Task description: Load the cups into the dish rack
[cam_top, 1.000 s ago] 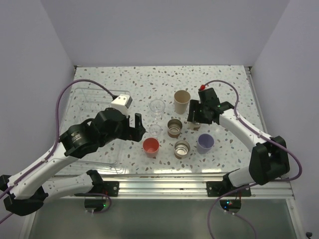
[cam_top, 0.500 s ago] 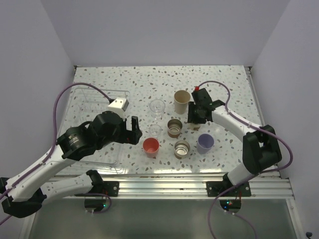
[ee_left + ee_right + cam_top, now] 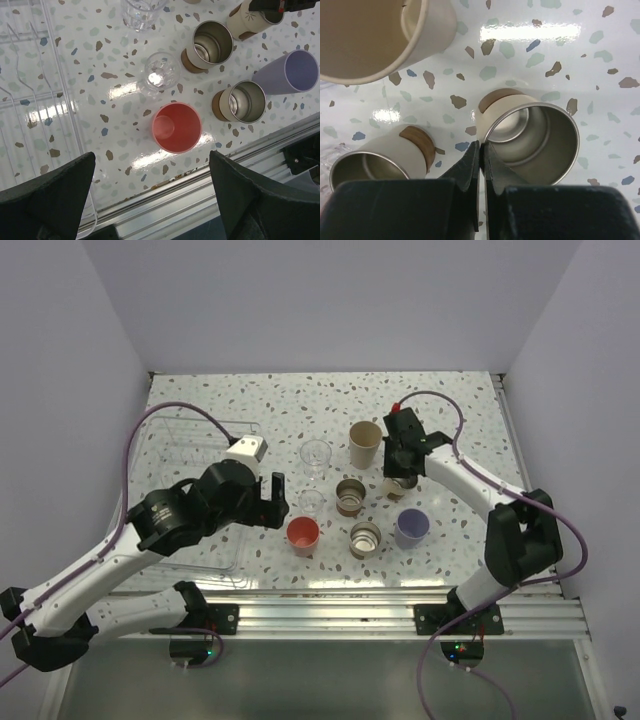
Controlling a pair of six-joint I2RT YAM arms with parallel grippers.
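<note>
Pinching the rim of one cream brown-banded cup (image 3: 530, 135), the right fingers (image 3: 474, 159) sit closed on it at 3 o'clock on the table (image 3: 450, 410). The left fingers (image 3: 276, 495) hang spread wide, holding nothing, above the one coral cup (image 3: 176, 127). Eight cups in all, counting two more banded cups (image 3: 351, 497) (image 3: 365, 538), two clear cups (image 3: 316, 454) (image 3: 311, 502), one beige cup (image 3: 365, 443) and one lavender cup (image 3: 411, 527). One dish rack (image 3: 170, 455) lies at 9 o'clock.

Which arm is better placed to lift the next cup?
Right, probably: the right gripper is shut on the rim of a banded cup. The left gripper hangs open above the red cup, gripping nothing.
</note>
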